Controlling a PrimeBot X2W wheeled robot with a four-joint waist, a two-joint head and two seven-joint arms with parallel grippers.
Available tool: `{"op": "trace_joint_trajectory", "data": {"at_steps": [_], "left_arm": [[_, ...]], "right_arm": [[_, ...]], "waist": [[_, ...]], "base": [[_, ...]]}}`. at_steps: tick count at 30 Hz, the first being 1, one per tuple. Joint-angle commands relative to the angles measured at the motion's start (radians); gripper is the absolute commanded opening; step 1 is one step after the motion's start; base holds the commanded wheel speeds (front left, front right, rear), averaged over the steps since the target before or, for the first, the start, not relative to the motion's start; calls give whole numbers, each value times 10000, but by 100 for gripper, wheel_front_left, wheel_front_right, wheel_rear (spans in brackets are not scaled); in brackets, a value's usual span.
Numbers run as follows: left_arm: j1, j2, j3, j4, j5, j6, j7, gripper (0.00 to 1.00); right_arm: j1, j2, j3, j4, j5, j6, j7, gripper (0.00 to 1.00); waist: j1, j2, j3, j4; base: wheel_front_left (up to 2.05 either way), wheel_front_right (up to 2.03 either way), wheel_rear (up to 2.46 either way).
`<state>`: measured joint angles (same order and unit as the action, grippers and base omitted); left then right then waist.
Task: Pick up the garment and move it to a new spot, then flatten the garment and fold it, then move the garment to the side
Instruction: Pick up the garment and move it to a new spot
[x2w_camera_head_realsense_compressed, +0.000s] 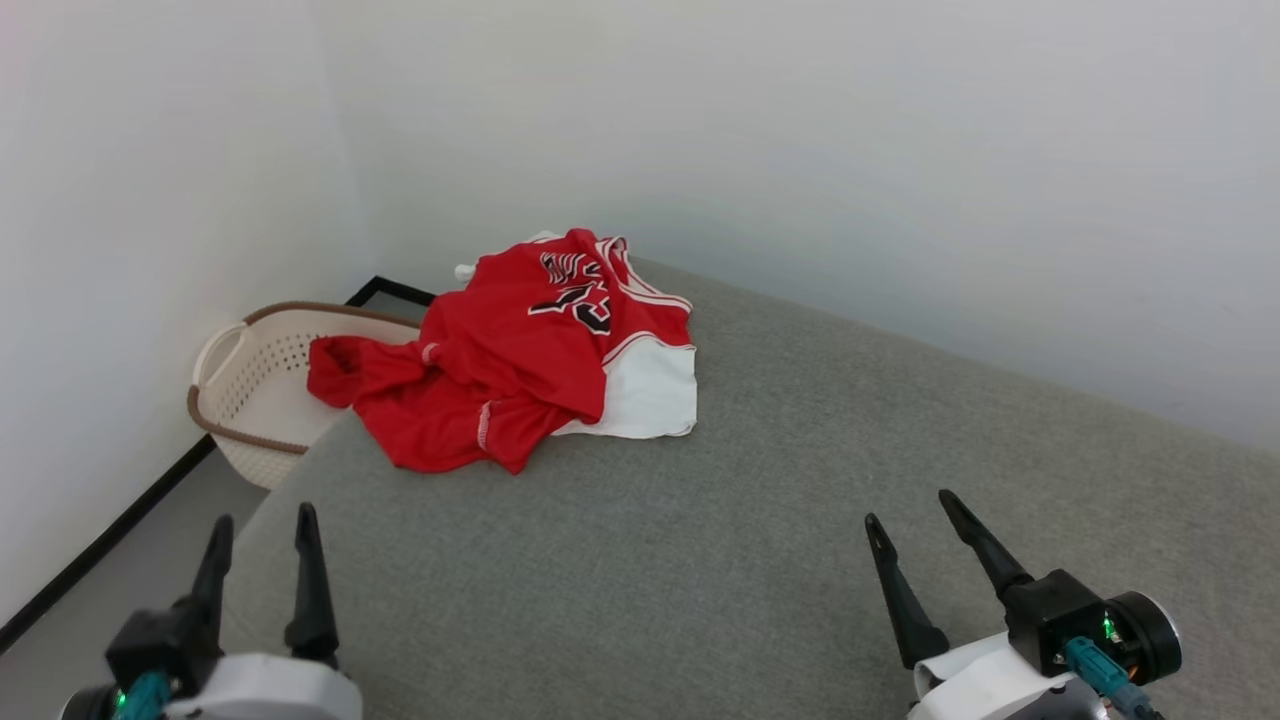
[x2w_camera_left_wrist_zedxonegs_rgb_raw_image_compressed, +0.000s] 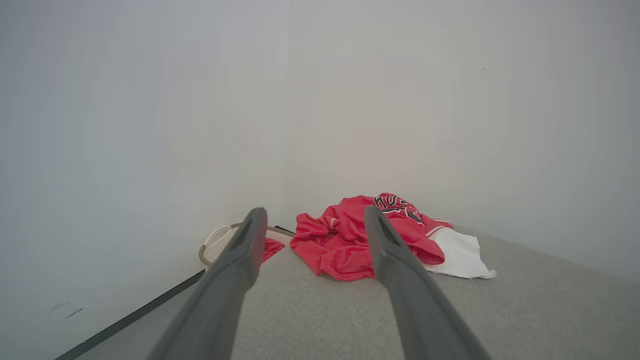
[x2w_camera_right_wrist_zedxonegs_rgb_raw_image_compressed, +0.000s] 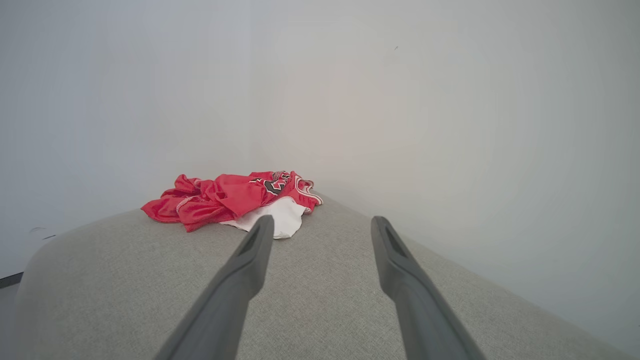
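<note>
Watching the approach stage; nothing lifted yet.

- Left gripper (x2w_camera_head_realsense_compressed: 263, 515) and right gripper (x2w_camera_head_realsense_compressed: 908, 508) hover over the near edge of the grey fabric surface (x2w_camera_head_realsense_compressed: 720, 560). Both sets of jaws stand apart and hold nothing.
- Red basketball jersey (x2w_camera_head_realsense_compressed: 530, 370) lies crumpled at the far left corner of the surface, close to the walls and well apart from both grippers. A white side panel lies flat on its right side.
- Cream perforated basket (x2w_camera_head_realsense_compressed: 225, 345) sits on the floor just off the left edge.

Judgement on the pick:
- Aim for a raised red ridge in the middle of the heap; the flat white panel gives the long fingers little to pinch.
- The left arm looks better placed, as its wrist view frames the heap between its fingers.
- Lift straight up before carrying, so the cloth does not drag over the left edge.

Unclear:
- Red cloth (x2w_camera_head_realsense_compressed: 345, 368) droops over the left edge toward the basket. I cannot tell whether it is the jersey's tail or a separate piece, so keep the pinch away from it.
- The black lettering is folded and only partly readable.
- Neck and armholes cannot be located.
- A small white object (x2w_camera_head_realsense_compressed: 464, 270) behind the heap is unidentified.
- The surface's right side is cut off.
</note>
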<state>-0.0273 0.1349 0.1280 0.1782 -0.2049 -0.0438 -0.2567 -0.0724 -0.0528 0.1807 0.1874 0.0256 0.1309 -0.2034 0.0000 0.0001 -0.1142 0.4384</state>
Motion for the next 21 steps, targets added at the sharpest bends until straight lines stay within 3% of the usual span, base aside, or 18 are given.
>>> {"op": "trace_joint_trajectory", "data": {"at_steps": [1,9,15,21], "left_arm": [[-175,-27,-30,16,-120,47,99,100],[-1390,187,-308,-33,-786,-307,1955,100],[-3063,816,-425,185,-1666,-607,4247,100],[-5216,1428,-413,1057,-2253,-691,5822,100]], "right_arm": [[-87,-36,-42,25,-53,-3,-67,100],[364,-192,-481,-350,-263,-3,141,100],[68,-666,-382,-1366,-396,-4,734,100],[-495,-1244,-252,-2430,-317,-6,1340,100]], "waist": [[0,-1,69,66],[0,-1,286,182],[0,-1,1401,-449],[0,-1,2913,-1234]], "base": [[0,0,0],[0,0,0],[0,0,0],[0,0,0]]}}
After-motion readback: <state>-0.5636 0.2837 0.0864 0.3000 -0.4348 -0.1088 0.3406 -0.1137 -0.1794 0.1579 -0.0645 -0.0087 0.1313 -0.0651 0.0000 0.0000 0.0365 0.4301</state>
